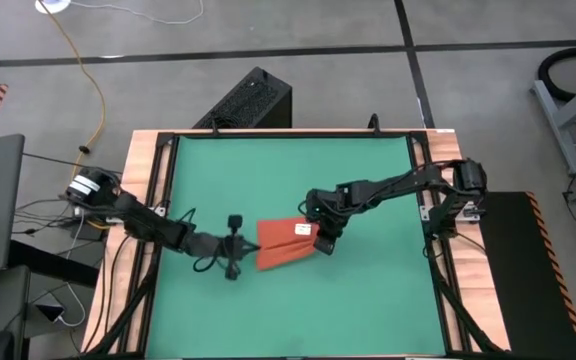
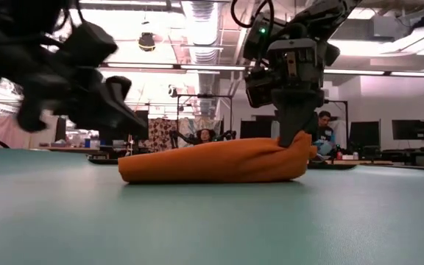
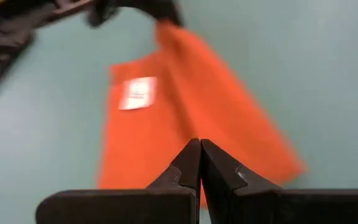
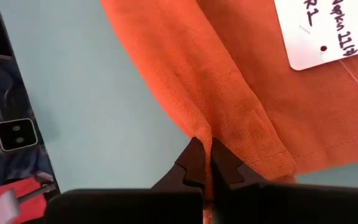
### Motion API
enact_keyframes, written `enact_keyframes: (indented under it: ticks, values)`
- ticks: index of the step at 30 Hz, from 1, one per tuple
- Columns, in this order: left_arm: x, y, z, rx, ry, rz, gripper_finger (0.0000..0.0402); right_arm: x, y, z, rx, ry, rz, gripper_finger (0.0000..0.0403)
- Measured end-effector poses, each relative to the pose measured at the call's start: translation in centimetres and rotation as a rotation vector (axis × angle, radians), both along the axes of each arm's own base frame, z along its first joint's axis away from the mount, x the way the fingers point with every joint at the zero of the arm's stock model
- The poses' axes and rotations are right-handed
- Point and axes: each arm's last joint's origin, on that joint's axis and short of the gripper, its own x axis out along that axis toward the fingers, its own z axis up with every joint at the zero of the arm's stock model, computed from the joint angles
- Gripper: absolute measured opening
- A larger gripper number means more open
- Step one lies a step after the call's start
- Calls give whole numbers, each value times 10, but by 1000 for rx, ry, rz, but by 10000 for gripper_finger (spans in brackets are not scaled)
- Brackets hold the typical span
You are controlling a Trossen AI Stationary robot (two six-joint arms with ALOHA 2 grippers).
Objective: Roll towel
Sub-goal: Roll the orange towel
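Pinching the soft, woven orange towel [image 4: 241, 81] at its folded edge, the right gripper [image 4: 205, 163] clamps it mid-mat [image 1: 368, 300] — left gripper [image 3: 200, 163], fingers together, hovers beside the lumpy fold — smooth green lies bare all round

left claw [image 3: 200, 163] closed, right claw [image 4: 205, 163] pinching cloth

Bare green mat [image 1: 368, 300] surrounds the folded orange-red cloth towel [image 1: 283, 248]; 2 dark arms flank it, blocking both sides.
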Motion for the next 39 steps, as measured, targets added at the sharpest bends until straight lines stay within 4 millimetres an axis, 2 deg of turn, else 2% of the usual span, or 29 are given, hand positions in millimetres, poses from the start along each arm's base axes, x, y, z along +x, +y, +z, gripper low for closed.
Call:
enact_keyframes:
  ticks: [3, 8, 12, 17, 23, 29, 33, 37, 39]
  values:
    - [6, 19, -1, 31, 14, 4, 0, 0, -1, 0, 6, -1, 11, 13]
    - [12, 42, -2, -65, 34, -91, 0, -1, -3, 0, 34, -4, 35, 13]
    - [12, 43, -2, -69, 43, -140, 0, -2, -10, 1, 58, -12, 36, 13]
    - [12, 50, -3, 3, 47, -101, 0, -2, -15, 1, 56, -21, 36, 13]
    - [13, 61, -4, 6, 68, -83, 0, -2, -17, 2, 87, -30, 48, 13]
    - [12, 64, -5, 16, 76, -104, 0, -2, -19, 2, 99, -38, 49, 13]
    - [14, 66, -14, 17, 122, -95, 0, -1, -19, 3, 93, -49, 57, 13]
    - [27, 65, -32, 38, 200, -109, 0, -1, -15, 3, 87, -52, 67, 13]
    - [39, 65, -34, 47, 202, -110, 0, -1, -13, 3, 86, -54, 76, 13]
